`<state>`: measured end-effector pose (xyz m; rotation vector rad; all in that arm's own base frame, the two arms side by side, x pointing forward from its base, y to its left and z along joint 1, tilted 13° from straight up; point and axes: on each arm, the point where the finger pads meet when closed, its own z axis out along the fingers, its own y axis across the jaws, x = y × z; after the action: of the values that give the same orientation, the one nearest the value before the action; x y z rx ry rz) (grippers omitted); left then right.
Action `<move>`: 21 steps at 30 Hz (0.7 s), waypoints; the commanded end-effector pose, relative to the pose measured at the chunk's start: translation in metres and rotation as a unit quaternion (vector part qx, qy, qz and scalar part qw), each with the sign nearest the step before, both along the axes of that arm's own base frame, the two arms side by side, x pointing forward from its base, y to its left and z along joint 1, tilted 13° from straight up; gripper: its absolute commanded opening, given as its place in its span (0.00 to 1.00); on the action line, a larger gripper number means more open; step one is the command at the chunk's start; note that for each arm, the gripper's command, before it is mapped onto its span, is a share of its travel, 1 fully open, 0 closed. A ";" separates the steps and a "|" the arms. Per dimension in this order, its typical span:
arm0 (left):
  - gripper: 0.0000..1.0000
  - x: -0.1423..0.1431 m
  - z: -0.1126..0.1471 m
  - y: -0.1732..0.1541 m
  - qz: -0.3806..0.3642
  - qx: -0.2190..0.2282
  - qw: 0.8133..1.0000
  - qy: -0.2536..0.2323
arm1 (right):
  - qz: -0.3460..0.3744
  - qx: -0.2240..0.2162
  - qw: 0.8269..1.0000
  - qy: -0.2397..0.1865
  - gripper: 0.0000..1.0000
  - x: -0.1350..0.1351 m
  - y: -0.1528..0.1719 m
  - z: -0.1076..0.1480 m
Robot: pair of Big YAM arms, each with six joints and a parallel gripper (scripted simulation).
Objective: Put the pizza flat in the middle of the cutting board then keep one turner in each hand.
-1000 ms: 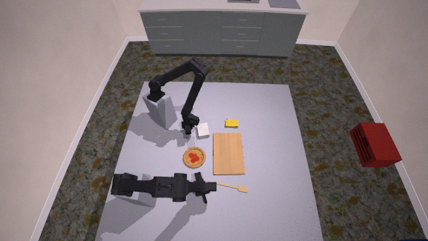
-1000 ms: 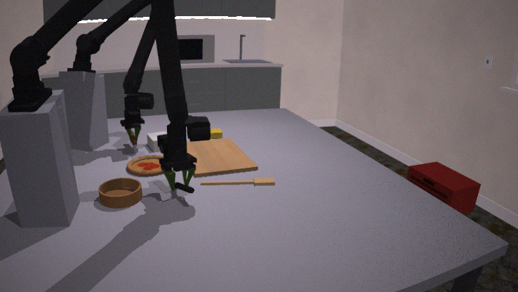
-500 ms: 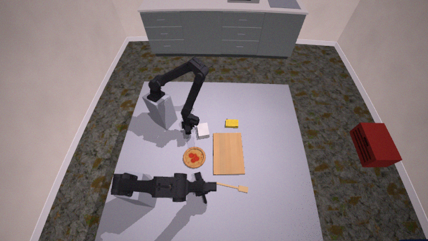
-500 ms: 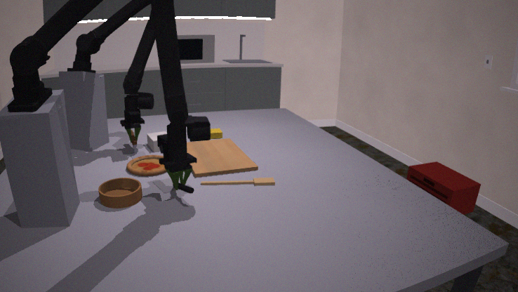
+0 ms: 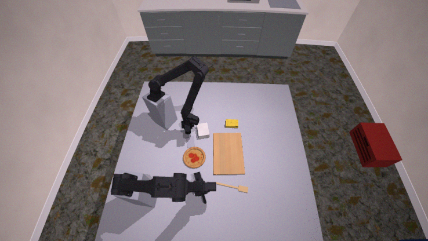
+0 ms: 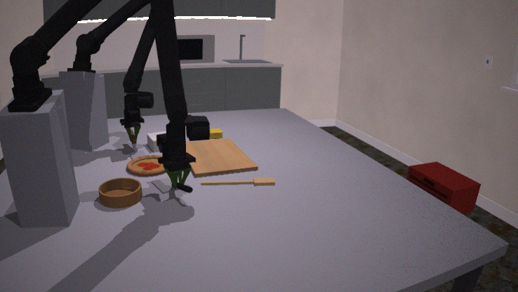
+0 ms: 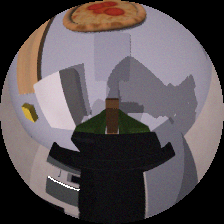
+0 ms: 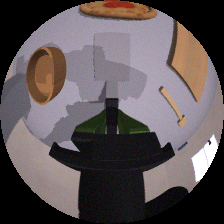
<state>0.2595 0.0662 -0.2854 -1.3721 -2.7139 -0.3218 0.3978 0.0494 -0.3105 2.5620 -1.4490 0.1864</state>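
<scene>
The pizza lies flat on the table just beside the wooden cutting board, not on it; both also show in the exterior view, pizza and board. My left gripper points down behind the pizza and is shut on the brown handle of a turner, whose grey blade rests on the table short of the pizza. My right gripper is low on the near side of the pizza, shut on the black handle of a second turner, its grey blade flat on the table.
A wooden spatula lies near the board's front edge. A white box and a yellow sponge sit behind the board. A wooden bowl stands by the right arm's base. A red crate is on the floor.
</scene>
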 end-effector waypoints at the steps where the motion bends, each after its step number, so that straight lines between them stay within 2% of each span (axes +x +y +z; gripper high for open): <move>1: 0.06 0.002 0.020 -0.007 -0.002 -0.001 1.000 -0.009 | 0.003 0.007 1.000 -0.018 0.06 0.017 0.015 0.029; 3: 0.06 0.004 0.025 -0.008 -0.002 -0.001 1.000 -0.011 | 0.004 0.008 1.000 -0.023 0.06 0.025 0.019 0.034; 8: 0.06 -0.002 0.033 -0.010 -0.002 0.000 1.000 -0.008 | 0.004 0.009 1.000 -0.020 0.06 0.018 0.020 0.047; 11: 0.06 -0.005 0.031 -0.011 -0.003 0.000 1.000 -0.003 | 0.006 0.009 1.000 -0.019 0.06 0.017 0.020 0.046; 12: 0.06 -0.001 0.040 -0.012 -0.001 0.000 1.000 -0.010 | -0.001 0.009 1.000 -0.021 0.06 0.012 0.014 0.042; 16: 0.06 0.006 0.053 -0.014 -0.001 0.000 1.000 -0.011 | 0.005 0.009 1.000 -0.017 0.06 0.012 0.023 0.061; 18: 0.06 0.012 0.058 -0.015 -0.002 0.001 1.000 -0.017 | 0.004 0.011 1.000 -0.025 0.06 0.024 0.028 0.069; 21: 0.06 -0.001 0.062 -0.017 -0.002 0.000 1.000 -0.008 | 0.005 0.012 0.999 -0.029 0.06 0.029 0.031 0.078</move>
<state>0.2669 0.0542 -0.2309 -1.3875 -2.7253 -0.3409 0.3964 0.0626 -0.2591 2.5623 -1.4409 0.1757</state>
